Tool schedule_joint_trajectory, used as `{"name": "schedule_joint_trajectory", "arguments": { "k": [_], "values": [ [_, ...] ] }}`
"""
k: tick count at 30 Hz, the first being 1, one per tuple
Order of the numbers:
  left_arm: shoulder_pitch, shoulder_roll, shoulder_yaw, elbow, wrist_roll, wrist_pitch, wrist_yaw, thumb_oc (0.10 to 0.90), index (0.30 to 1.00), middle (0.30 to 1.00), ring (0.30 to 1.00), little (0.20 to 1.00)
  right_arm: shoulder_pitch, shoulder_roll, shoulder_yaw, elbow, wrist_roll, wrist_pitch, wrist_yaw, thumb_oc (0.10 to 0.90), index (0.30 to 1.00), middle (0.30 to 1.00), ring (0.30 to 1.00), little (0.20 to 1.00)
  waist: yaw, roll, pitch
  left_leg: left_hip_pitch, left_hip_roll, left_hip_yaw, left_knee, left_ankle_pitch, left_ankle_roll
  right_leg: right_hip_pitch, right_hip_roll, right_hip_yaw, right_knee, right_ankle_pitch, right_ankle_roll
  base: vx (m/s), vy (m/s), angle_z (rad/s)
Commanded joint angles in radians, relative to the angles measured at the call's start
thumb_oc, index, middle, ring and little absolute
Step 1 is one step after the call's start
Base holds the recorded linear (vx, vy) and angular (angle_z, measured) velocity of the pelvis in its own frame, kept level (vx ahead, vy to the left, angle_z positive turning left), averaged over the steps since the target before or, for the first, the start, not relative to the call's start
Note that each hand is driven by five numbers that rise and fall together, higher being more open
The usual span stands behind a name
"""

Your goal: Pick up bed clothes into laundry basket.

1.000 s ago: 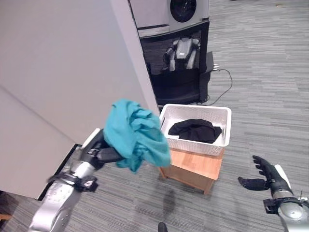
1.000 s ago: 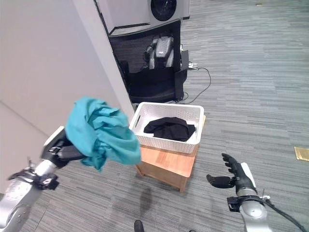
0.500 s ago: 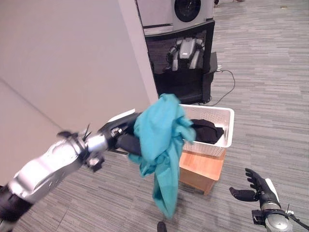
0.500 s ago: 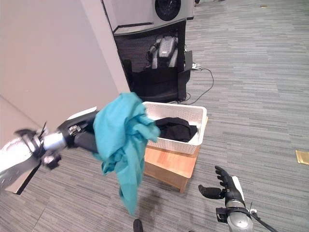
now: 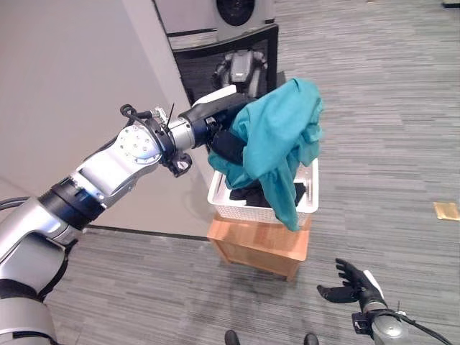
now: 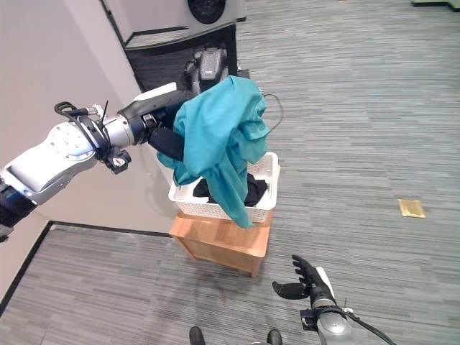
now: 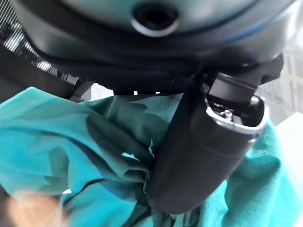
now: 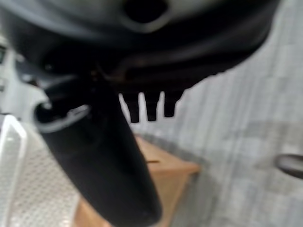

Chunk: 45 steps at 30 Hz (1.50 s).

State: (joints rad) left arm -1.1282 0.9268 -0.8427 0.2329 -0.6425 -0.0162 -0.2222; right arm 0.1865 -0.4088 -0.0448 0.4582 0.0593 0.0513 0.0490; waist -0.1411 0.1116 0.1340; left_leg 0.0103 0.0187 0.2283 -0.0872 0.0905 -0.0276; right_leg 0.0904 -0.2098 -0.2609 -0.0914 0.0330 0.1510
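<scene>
Task looks most of the way through: black clothes point(image 5: 248, 194) already lie in the white laundry basket point(image 5: 310, 201), which sits on a small wooden stand point(image 5: 255, 244) on the carpet floor point(image 5: 388, 136). My left hand point(image 5: 226, 140) is out over the basket with its fingers curled round a teal cloth point(image 5: 277, 136); the left wrist view shows the thumb point(image 7: 199, 156) pressed into the bunched fabric. The cloth is up in the air, bulk above the basket, one tail hanging down over the front rim. Left to do, I'd say: lower it, let go, check nothing drapes outside. My right hand point(image 5: 352, 287) is off to the side, well above the floor, fingers spread and relaxed, holding nothing, well apart from the basket.
</scene>
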Motion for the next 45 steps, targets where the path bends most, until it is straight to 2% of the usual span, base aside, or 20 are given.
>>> {"name": "schedule_joint_trajectory", "arguments": {
  "k": [1, 3, 5, 6, 11, 15, 19, 21, 26, 37, 45],
  "values": [
    [-0.251, 0.03, 0.102, 0.167, 0.028, -0.101, 0.093, 0.4, 0.3, 0.3, 0.3, 0.3, 0.008, -0.02, -0.031, -0.021, 0.044, -0.046, 0.027, 0.8, 0.9, 0.9, 0.9, 0.9, 0.015, -0.043, -0.061, -0.004, 0.05, 0.028, 0.0, 0.002, -0.065, 0.058, 0.019, -0.014, 0.006, -0.015, 0.053, 0.02, 0.045, -0.18],
    [-0.253, 0.029, 0.124, 0.219, 0.051, -0.107, 0.115, 0.4, 0.3, 0.3, 0.3, 0.3, 0.027, -0.007, -0.019, 0.001, 0.047, -0.038, 0.047, 0.8, 0.9, 0.9, 0.9, 0.9, 0.004, -0.062, -0.062, -0.007, 0.061, 0.048, 0.0, 0.0, -0.067, 0.035, 0.025, 0.005, 0.004, -0.005, 0.056, 0.02, 0.043, -0.26],
    [-0.253, 0.03, 0.124, 0.22, 0.051, -0.108, 0.115, 0.4, 0.3, 0.3, 0.3, 0.3, 0.026, -0.007, -0.018, 0.002, 0.048, -0.039, 0.047, 0.8, 0.9, 0.9, 0.9, 0.9, 0.006, -0.062, -0.063, -0.009, 0.061, 0.05, 0.0, -0.001, -0.067, 0.032, 0.025, 0.007, 0.004, -0.004, 0.056, -0.01, 0.022, -0.29],
    [-0.265, 0.044, 0.114, 0.256, 0.067, -0.103, 0.113, 0.4, 0.3, 0.3, 0.3, 0.3, 0.023, -0.007, -0.006, 0.008, 0.058, -0.036, 0.058, 0.8, 0.9, 0.9, 0.9, 0.9, 0.001, -0.075, -0.058, -0.02, 0.069, 0.064, 0.0, 0.002, -0.07, 0.01, 0.03, 0.022, 0.004, 0.002, 0.057, -0.03, 0.019, -0.22],
    [-0.28, 0.113, 0.083, 0.273, 0.086, -0.097, 0.095, 0.4, 0.3, 0.3, 0.3, 0.3, 0.027, -0.007, -0.014, 0.01, 0.074, -0.038, 0.063, 0.8, 0.9, 0.9, 0.9, 0.9, 0.003, -0.08, -0.048, -0.031, 0.074, 0.081, 0.0, 0.004, -0.07, -0.013, 0.034, 0.035, 0.004, 0.012, 0.059, -0.02, 0.019, -0.17],
    [-0.374, 0.206, -0.018, 0.366, 0.115, -0.1, 0.039, 0.4, 0.3, 0.3, 0.3, 0.3, 0.051, -0.012, -0.042, -0.014, 0.073, -0.038, 0.07, 0.8, 0.9, 0.9, 0.9, 0.9, 0.003, -0.059, -0.007, -0.04, 0.07, 0.105, 0.0, 0.001, -0.071, -0.04, 0.03, 0.049, 0.004, 0.024, 0.068, -0.01, 0.05, -0.14],
    [-0.462, 0.248, -0.13, 0.442, 0.155, -0.104, -0.007, 0.4, 0.3, 0.3, 0.3, 0.3, 0.041, -0.027, -0.057, -0.024, 0.066, -0.046, 0.052, 0.8, 0.9, 0.9, 0.9, 0.9, 0.0, -0.017, 0.027, -0.077, 0.061, 0.098, 0.0, 0.01, -0.071, -0.072, 0.023, 0.042, 0.004, 0.04, 0.075, -0.04, 0.056, 0.01],
    [-0.472, 0.256, -0.146, 0.447, 0.157, -0.107, -0.017, 0.4, 0.3, 0.3, 0.3, 0.3, 0.041, -0.026, -0.057, -0.024, 0.064, -0.048, 0.052, 0.8, 0.9, 0.9, 0.9, 0.9, 0.0, -0.012, 0.034, -0.081, 0.058, 0.095, 0.0, 0.01, -0.071, -0.076, 0.021, 0.039, 0.004, 0.044, 0.077, 0.0, 0.016, 0.03],
    [-0.518, 0.289, -0.231, 0.447, 0.21, -0.124, -0.048, 0.4, 0.3, 0.3, 0.3, 0.3, 0.047, -0.031, -0.076, -0.034, 0.056, -0.059, 0.042, 0.8, 0.9, 0.9, 0.9, 0.9, -0.004, 0.02, 0.062, -0.101, 0.046, 0.099, 0.0, 0.01, -0.07, -0.097, 0.011, 0.033, 0.004, 0.059, 0.087, 0.01, 0.031, 0.03],
    [-0.577, 0.266, -0.271, 0.44, 0.22, -0.158, -0.019, 0.4, 0.3, 0.3, 0.3, 0.3, 0.071, -0.021, -0.095, -0.037, 0.061, -0.073, 0.036, 0.8, 0.9, 0.9, 0.9, 0.9, -0.022, 0.065, 0.082, -0.116, 0.028, 0.115, 0.0, 0.003, -0.069, -0.118, -0.009, 0.036, 0.004, 0.082, 0.1, 0.03, 0.03, 0.02],
    [-0.665, 0.233, -0.292, 0.478, 0.204, -0.171, 0.019, 0.4, 0.3, 0.3, 0.3, 0.3, 0.082, -0.015, -0.106, -0.017, 0.079, -0.077, 0.032, 0.8, 0.9, 0.9, 0.9, 0.9, -0.028, 0.081, 0.076, -0.117, 0.024, 0.116, 0.0, -0.001, -0.069, -0.12, -0.013, 0.031, 0.004, 0.078, 0.101, 0.04, 0.007, 0.01]
  ]
}}
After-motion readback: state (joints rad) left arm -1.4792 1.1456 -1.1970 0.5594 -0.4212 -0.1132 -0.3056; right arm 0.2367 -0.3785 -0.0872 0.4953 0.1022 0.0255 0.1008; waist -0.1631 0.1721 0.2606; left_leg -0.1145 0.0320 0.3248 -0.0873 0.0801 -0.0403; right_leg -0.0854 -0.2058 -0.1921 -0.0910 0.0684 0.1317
